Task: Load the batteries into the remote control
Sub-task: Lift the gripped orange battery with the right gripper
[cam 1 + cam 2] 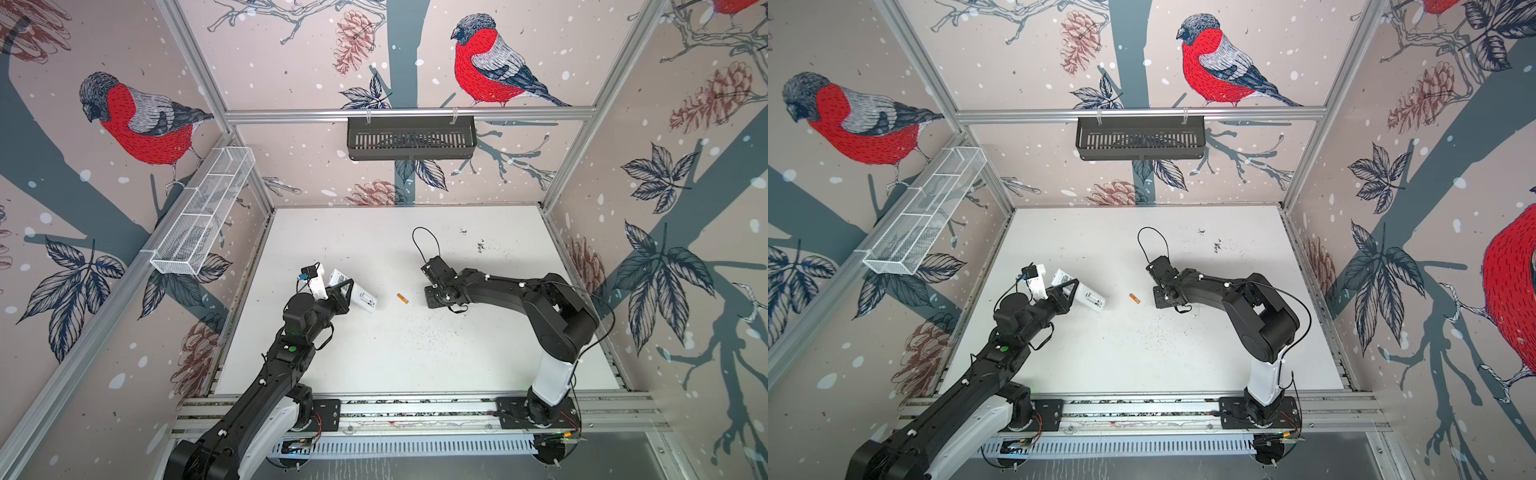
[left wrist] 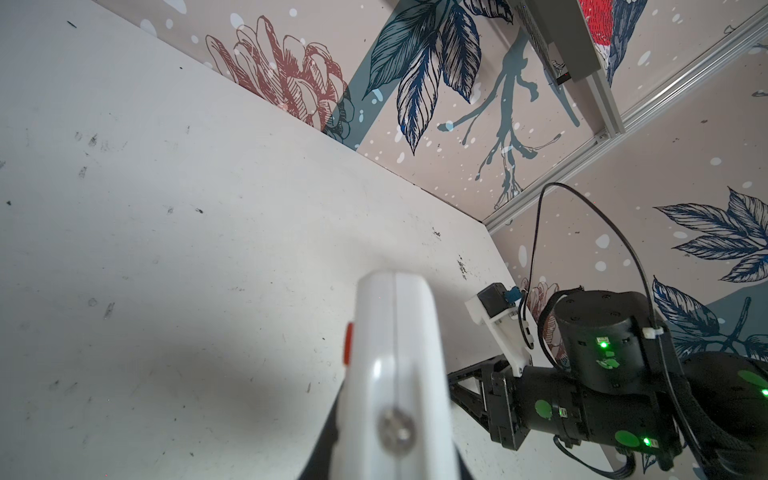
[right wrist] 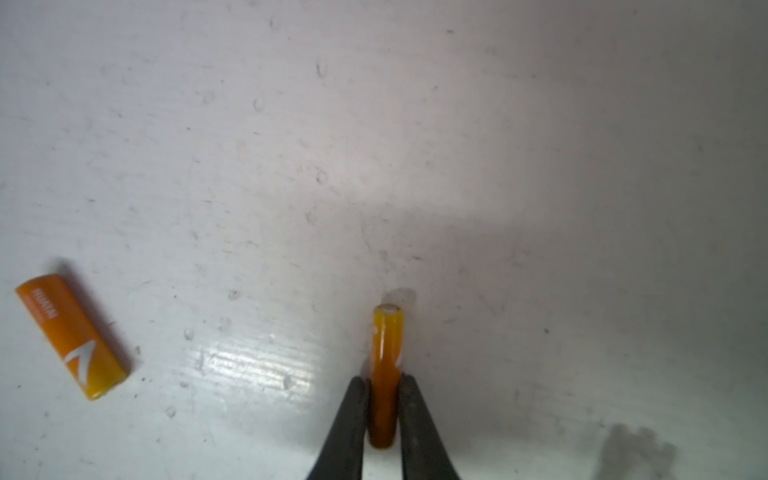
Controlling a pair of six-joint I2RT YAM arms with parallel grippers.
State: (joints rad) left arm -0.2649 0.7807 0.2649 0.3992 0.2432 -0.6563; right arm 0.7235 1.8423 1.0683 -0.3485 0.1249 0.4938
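The right pincer (image 3: pixel 384 380) is closed on a small orange cylindrical battery (image 3: pixel 386 345), its two dark fingers (image 3: pixel 353 415) clamping the body near one end. The free end points at the white table (image 1: pixel 457 353); whether it touches the surface cannot be told. In both top views this pincer hangs right of the table's middle, and the held battery is hidden under it.

Just left of it, a second orange battery with white lettering (image 3: pixel 70 336) lies flat and loose on the table. In a top view this loose battery (image 1: pixel 402 298) sits between the two pincers, apart from both.

Further left, the left pincer (image 1: pixel 344 291) is closed around a long slim white plastic remote control (image 1: pixel 363 298). The remote runs slantwise from far left to near right, its right end aimed toward the loose battery. The left wrist view shows the remote (image 2: pixel 395 353) edge-on, with a red button on one side.
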